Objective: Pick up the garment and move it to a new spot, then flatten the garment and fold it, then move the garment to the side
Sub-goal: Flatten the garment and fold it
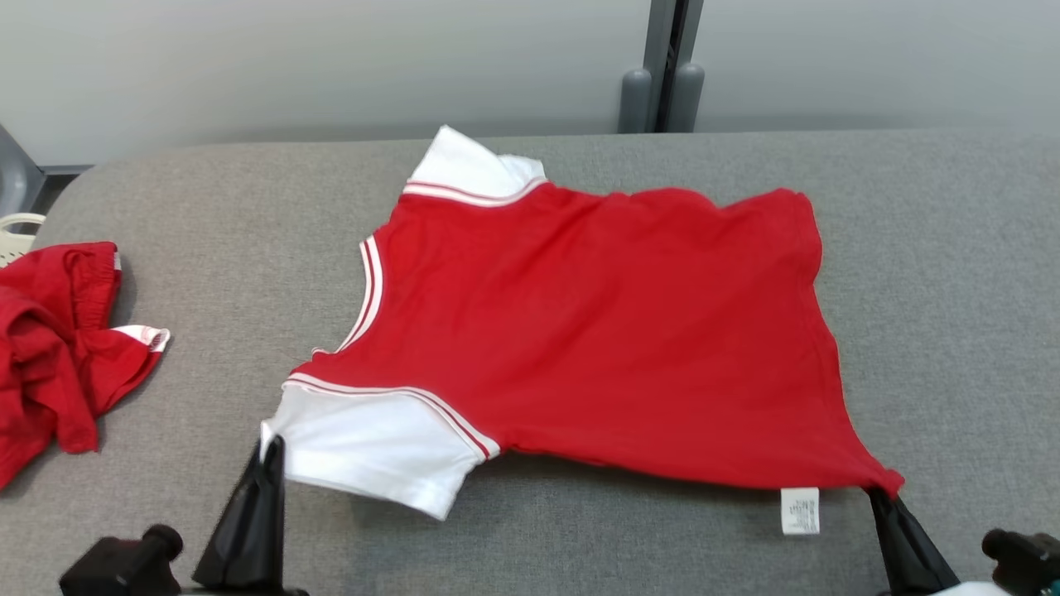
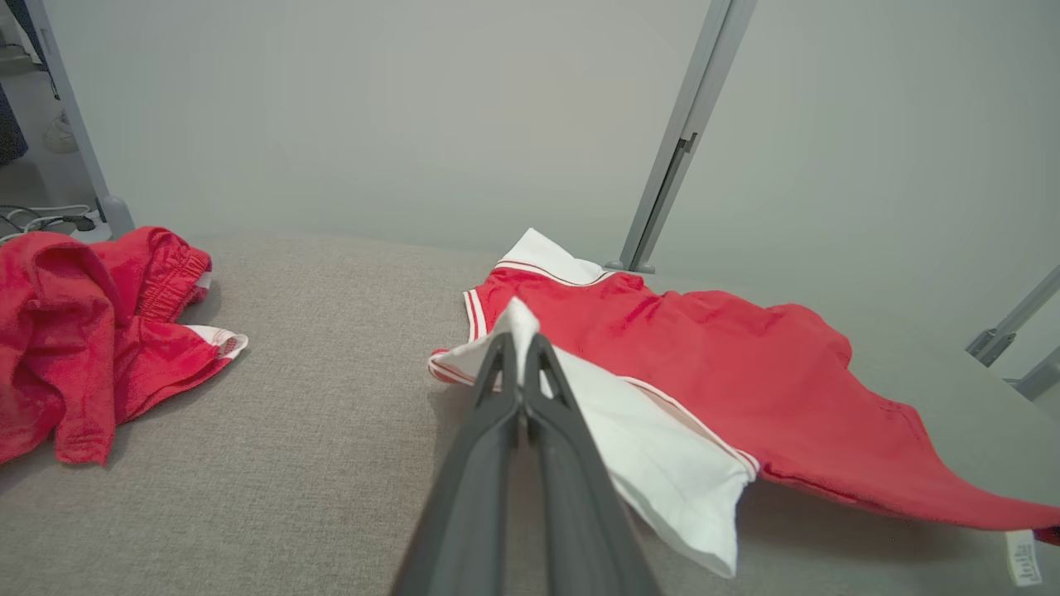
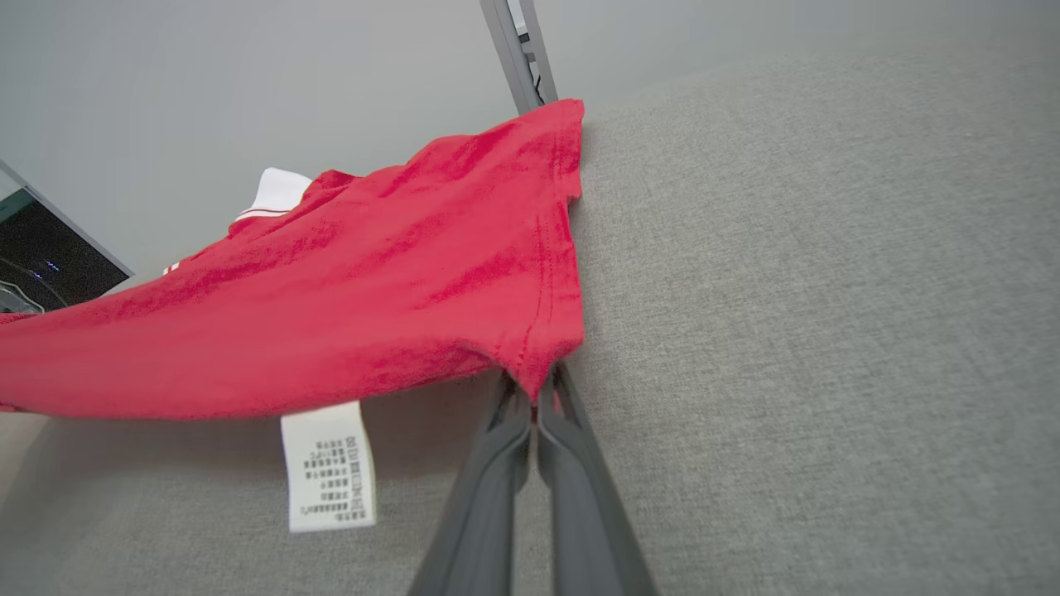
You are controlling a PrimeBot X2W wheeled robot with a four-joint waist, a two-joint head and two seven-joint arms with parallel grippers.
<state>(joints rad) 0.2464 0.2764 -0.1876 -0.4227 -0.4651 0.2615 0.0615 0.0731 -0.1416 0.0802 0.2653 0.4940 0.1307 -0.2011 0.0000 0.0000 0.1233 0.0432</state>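
Note:
The garment (image 1: pixel 596 331) is a red shirt with white sleeves and striped trim, spread across the middle of the grey table (image 1: pixel 952 273). My left gripper (image 1: pixel 272 447) is shut on the edge of its near white sleeve (image 2: pixel 654 447), which is lifted off the cloth surface. At the near right, my right gripper (image 1: pixel 882 490) is shut on the red hem corner (image 3: pixel 538 372), also raised. A white care label (image 3: pixel 327 463) hangs from the hem beside that corner. The far sleeve (image 1: pixel 464 170) lies flat at the table's back edge.
A second crumpled red garment (image 1: pixel 58 348) lies at the table's left edge, also seen as a red heap (image 2: pixel 91 323) in the left wrist view. A grey post (image 1: pixel 662 74) stands behind the table against a pale wall. A pale basket rim (image 1: pixel 16 232) shows at far left.

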